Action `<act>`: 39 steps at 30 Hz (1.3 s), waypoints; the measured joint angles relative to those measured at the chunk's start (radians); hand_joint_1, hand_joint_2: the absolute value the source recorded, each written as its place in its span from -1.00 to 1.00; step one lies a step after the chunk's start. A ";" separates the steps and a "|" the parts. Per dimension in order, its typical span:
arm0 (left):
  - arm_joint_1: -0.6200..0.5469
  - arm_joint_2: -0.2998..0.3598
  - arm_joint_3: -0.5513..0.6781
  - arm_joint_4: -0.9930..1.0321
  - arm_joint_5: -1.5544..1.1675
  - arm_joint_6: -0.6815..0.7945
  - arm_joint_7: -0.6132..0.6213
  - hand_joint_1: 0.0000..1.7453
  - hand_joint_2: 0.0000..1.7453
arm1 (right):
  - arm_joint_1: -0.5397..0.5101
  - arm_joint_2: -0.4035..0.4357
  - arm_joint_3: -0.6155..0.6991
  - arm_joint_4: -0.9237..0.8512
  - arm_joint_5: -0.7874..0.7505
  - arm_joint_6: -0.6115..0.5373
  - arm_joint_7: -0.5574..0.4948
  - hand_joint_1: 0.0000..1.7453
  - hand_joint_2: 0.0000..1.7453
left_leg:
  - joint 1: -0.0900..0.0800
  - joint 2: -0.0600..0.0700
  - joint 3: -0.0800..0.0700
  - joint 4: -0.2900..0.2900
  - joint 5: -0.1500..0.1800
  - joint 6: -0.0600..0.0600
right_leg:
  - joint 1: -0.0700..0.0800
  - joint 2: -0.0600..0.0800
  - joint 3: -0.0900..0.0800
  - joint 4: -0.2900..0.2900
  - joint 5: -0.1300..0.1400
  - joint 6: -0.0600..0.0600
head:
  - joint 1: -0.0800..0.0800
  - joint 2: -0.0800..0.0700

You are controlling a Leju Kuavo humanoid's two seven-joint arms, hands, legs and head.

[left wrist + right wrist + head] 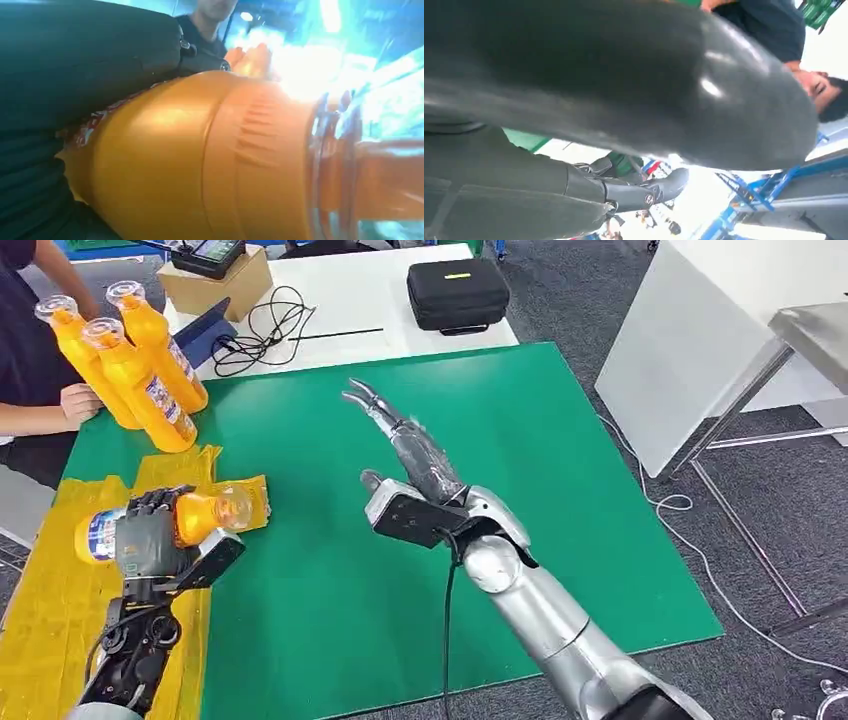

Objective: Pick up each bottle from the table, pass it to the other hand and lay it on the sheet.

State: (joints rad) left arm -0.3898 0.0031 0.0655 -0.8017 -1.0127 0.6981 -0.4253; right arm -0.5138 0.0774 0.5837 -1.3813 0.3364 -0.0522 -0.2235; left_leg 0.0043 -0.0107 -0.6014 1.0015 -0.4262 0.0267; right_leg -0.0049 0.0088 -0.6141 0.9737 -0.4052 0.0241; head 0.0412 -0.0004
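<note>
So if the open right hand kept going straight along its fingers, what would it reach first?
Probably nothing soon: the right hand points over bare green mat toward the white table with its black cable; height is unclear.

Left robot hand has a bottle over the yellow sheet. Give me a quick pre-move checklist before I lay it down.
1. Grip: left robot hand holds the orange bottle around its body. Ok.
2. Bottle attitude: on its side, cap end pointing toward the table's middle. Ok for laying.
3. Position: bottle is over the yellow sheet, near the sheet's edge by the green mat. Ok; height above the sheet cannot tell.
4. Right robot hand: open, fingers out, above the green mat and apart from the bottle. Ok.
5. Remaining bottles: three stand upright together at the mat's far corner, a person's hand beside them. Not ok; watch it.
</note>
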 measured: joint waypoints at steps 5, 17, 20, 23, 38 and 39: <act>0.000 0.003 0.051 0.105 -0.083 0.002 0.030 -1.00 -1.00 | 0.004 -0.007 0.031 -0.006 -0.011 0.000 0.000 -1.00 -1.00 | 0.000 -0.002 0.000 0.000 0.000 0.000 | 0.000 0.000 0.000 0.000 0.000 0.000 | 0.000 0.000; -0.036 0.004 0.068 0.294 -0.013 -0.019 -0.054 -1.00 -1.00 | 0.009 -0.024 0.055 -0.010 -0.029 0.011 -0.019 -1.00 -1.00 | 0.000 -0.005 0.001 0.000 0.000 0.000 | 0.000 -0.003 0.002 0.000 0.000 0.000 | 0.000 0.000; -0.039 0.003 0.066 0.303 0.002 -0.038 -0.071 -1.00 -1.00 | 0.005 -0.023 0.058 -0.007 -0.030 0.017 -0.019 -1.00 -1.00 | 0.000 -0.005 0.002 0.000 0.000 0.000 | 0.000 -0.003 0.003 0.000 0.000 0.000 | 0.000 0.000; -0.041 -0.003 0.065 0.310 0.009 -0.042 -0.076 -1.00 -1.00 | 0.004 -0.023 0.060 -0.005 -0.032 0.017 -0.019 -1.00 -1.00 | 0.000 -0.005 0.002 0.000 0.000 0.000 | -0.001 -0.003 0.004 0.000 0.000 0.000 | 0.000 0.000; 0.034 0.018 -0.072 -0.009 0.720 -0.625 -0.102 -1.00 -1.00 | -0.023 -0.025 0.060 0.061 -0.075 0.008 -0.072 -1.00 -1.00 | 0.000 -0.011 0.004 -0.001 0.003 0.001 | -0.002 -0.010 0.007 0.000 0.000 0.000 | 0.000 0.000; 0.048 0.023 -0.093 -0.049 0.737 -0.634 -0.090 -1.00 -1.00 | -0.024 -0.025 0.059 0.068 -0.076 0.008 -0.074 -1.00 -1.00 | 0.000 -0.011 0.003 0.000 0.003 0.000 | -0.002 -0.010 0.006 0.000 0.000 0.000 | 0.000 0.000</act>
State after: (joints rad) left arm -0.3417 0.0260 -0.0272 -0.8508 -0.2758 0.0644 -0.5153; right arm -0.5382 0.0526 0.6424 -1.3130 0.2605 -0.0439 -0.2971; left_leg 0.0042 -0.0214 -0.5980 1.0011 -0.4233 0.0270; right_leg -0.0067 -0.0010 -0.6079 0.9736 -0.4050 0.0240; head 0.0412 -0.0004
